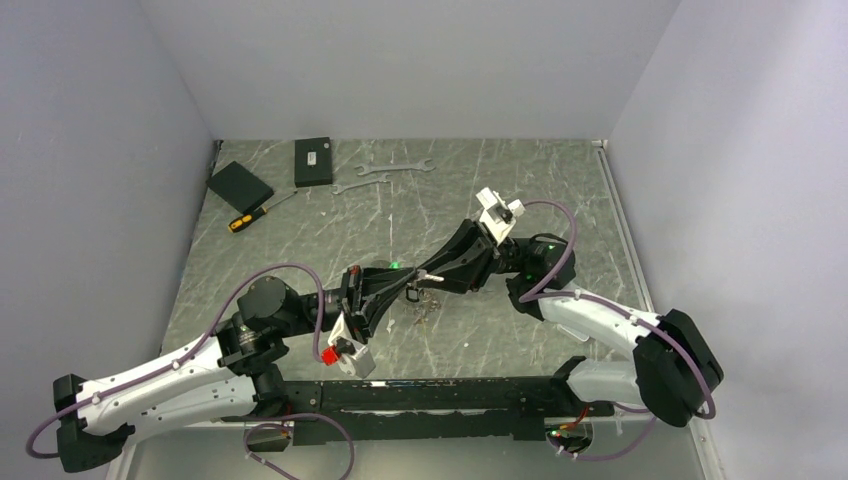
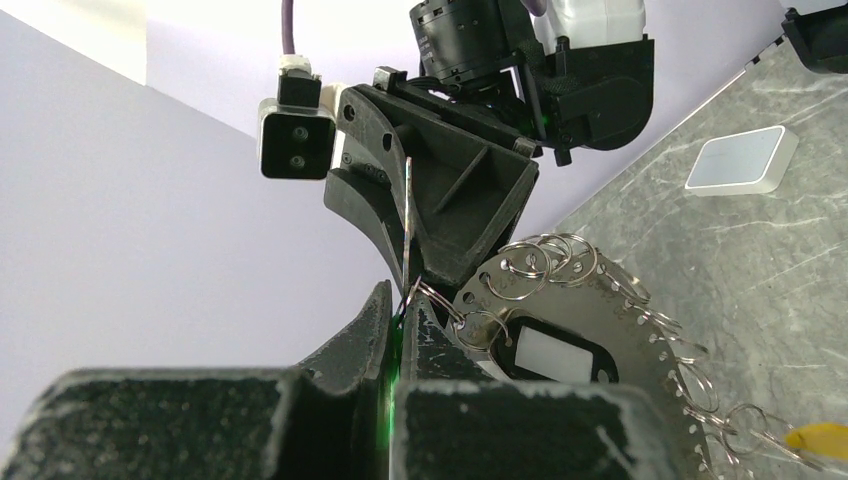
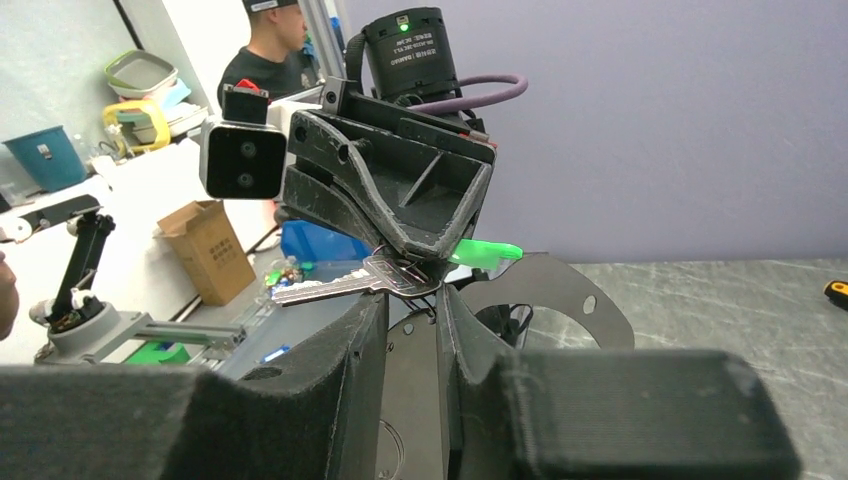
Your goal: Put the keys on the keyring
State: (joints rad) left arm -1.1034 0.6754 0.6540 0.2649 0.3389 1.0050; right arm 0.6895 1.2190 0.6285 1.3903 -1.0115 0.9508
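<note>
1. We see the left gripper (image 1: 404, 290) clamped on the keys (image 3: 330, 287), which are held in the air between the two arms. Their green tag (image 3: 485, 252) sticks out beside its fingers.
2. The right gripper (image 1: 428, 284) meets it tip to tip. Its jaws stand narrowly apart, and we cannot tell whether they grip anything.
3. The keyring (image 2: 610, 320), a disc hung with small rings, hangs just beside both tips.

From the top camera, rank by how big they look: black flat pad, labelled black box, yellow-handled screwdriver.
Largest: black flat pad.
Next: labelled black box, slightly smaller.
Smallest in area: yellow-handled screwdriver, long but thin.
All lie equally far back, so nearness hardly matters.
</note>
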